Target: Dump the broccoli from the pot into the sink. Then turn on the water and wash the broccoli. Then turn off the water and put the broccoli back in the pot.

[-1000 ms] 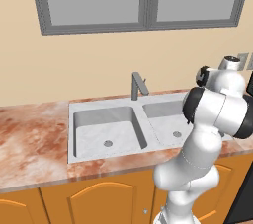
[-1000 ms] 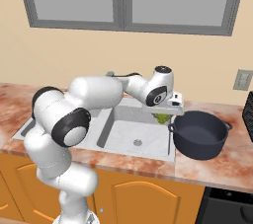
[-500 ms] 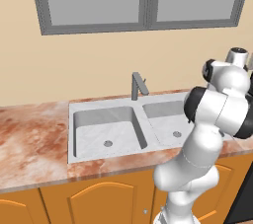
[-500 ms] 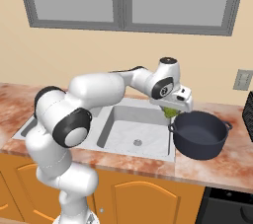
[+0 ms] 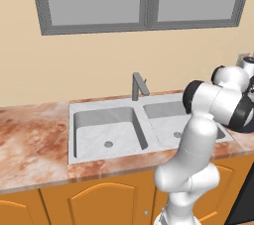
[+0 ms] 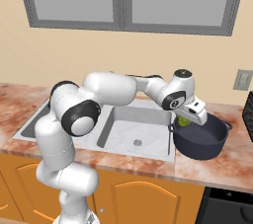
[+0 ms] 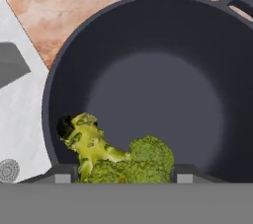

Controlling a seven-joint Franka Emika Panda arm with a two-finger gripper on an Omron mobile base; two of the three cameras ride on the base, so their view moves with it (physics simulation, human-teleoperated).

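The dark pot (image 6: 200, 141) stands on the counter just right of the sink (image 6: 133, 130). My gripper (image 6: 188, 118) hangs over the pot's left rim, shut on the yellow-green broccoli (image 6: 184, 121). In the hand view the broccoli (image 7: 123, 161) sits between my fingers, stem pointing left, above the empty inside of the pot (image 7: 148, 70). The sink (image 5: 106, 130) has two pale basins, and the grey faucet (image 5: 139, 84) behind them shows no stream of water.
Reddish marbled counter (image 6: 217, 166) surrounds the sink and the pot. A black stove edge (image 6: 248, 114) is at the far right, and a wall outlet (image 6: 243, 79) sits above it. A corner of the sink with a drain (image 7: 9, 169) shows left of the pot.
My gripper has carried the broccoli to the right, from above the right basin to above the pot's left side. The pot has not moved.
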